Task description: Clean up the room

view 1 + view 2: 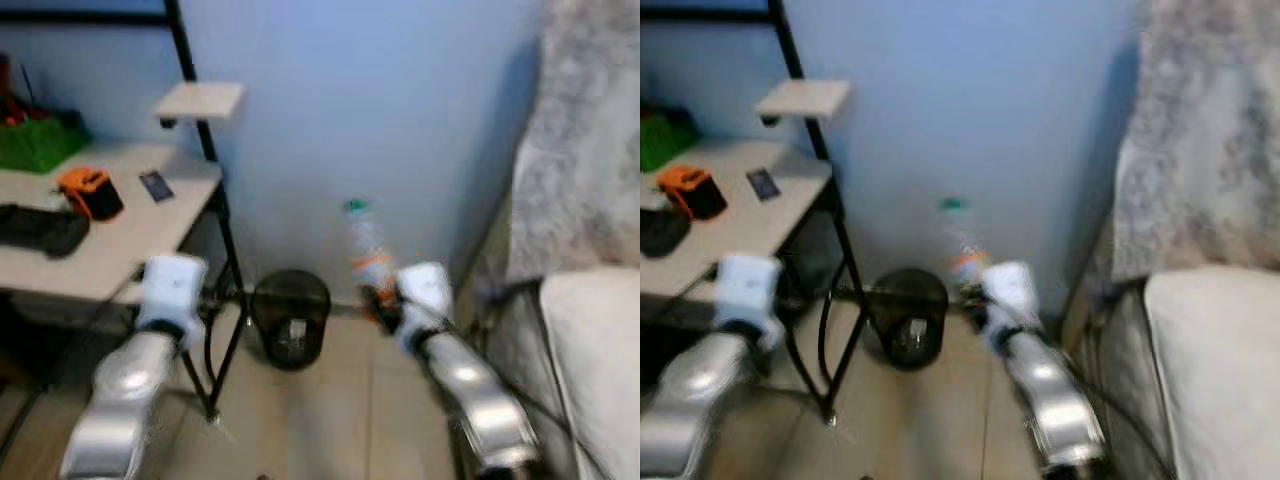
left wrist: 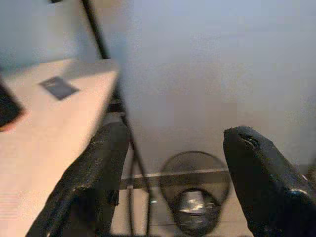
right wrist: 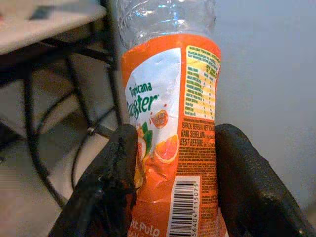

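Our right gripper (image 3: pixel 173 182) is clamped on the labelled waist of the bottle (image 3: pixel 170 123), centre frame; empty, light, crushable, slick plastic. Left gripper (image 2: pixel 173 168) gapes left of the bin (image 2: pixel 195 192)

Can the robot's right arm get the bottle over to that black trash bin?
Probably yes. The right gripper is shut on the bottle, and the trash bin stands open-topped on the floor just to its left, with nothing visible between them.
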Tool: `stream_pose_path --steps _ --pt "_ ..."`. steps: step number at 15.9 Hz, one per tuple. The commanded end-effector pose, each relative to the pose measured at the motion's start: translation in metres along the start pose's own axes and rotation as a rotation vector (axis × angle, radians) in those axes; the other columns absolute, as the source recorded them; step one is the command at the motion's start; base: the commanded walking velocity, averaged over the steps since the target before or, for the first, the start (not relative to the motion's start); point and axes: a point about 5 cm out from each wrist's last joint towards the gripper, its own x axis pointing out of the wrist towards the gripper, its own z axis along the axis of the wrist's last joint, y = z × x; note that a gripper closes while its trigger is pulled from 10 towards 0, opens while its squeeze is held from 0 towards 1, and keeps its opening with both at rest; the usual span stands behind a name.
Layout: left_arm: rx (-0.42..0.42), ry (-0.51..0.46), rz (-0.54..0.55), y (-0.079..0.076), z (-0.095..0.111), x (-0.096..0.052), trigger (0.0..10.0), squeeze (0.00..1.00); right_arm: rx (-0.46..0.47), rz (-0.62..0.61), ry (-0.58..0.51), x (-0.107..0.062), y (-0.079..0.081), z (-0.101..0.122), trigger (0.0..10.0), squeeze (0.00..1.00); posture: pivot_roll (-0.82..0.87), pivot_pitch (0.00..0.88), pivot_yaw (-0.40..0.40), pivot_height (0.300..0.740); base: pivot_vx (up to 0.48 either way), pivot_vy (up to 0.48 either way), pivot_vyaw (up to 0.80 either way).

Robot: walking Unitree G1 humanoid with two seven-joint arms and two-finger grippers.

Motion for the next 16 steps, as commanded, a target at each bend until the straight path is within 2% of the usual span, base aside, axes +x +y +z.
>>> stream_pose_path --steps 1,3,7,8,16 --pt "0.0 -0.03 -0.032 -0.0086 0.008 0.0027 10.0 0.0 -0.015 -0.045 0.005 -0.0037 -0.0142 -0.0004 10.0 0.0 -0.01 0.0 0.055 0.74 0.334 0.0 0.0" --pt "0.001 -0.029 -0.032 -0.0087 0.0078 0.0025 10.0 0.0 -0.017 -0.035 0.008 -0.0032 -0.0134 -0.0009 10.0 0.0 -0.01 0.0 0.054 0.74 0.336 0.0 0.0" --pt "-0.001 -0.027 -0.032 -0.0085 0.0077 0.0021 10.0 0.0 -0.048 -0.023 0.016 -0.0026 -0.0118 -0.0012 10.0 0.0 -0.01 0.0 0.053 0.74 0.334 0.0 0.73" --pt "-0.001 -0.025 -0.033 -0.0084 0.0076 0.0026 10.0 0.0 -0.007 -0.056 0.013 -0.0022 -0.0163 -0.0007 10.0 0.0 -0.01 0.0 0.055 0.74 0.33 0.0 0.0" --pt "-0.003 -0.02 -0.047 -0.0107 0.007 0.0042 10.0 0.0 -0.008 -0.079 0.026 -0.0021 -0.0213 -0.0021 10.0 0.0 -0.02 0.0 0.057 0.74 0.335 0.0 0.0"
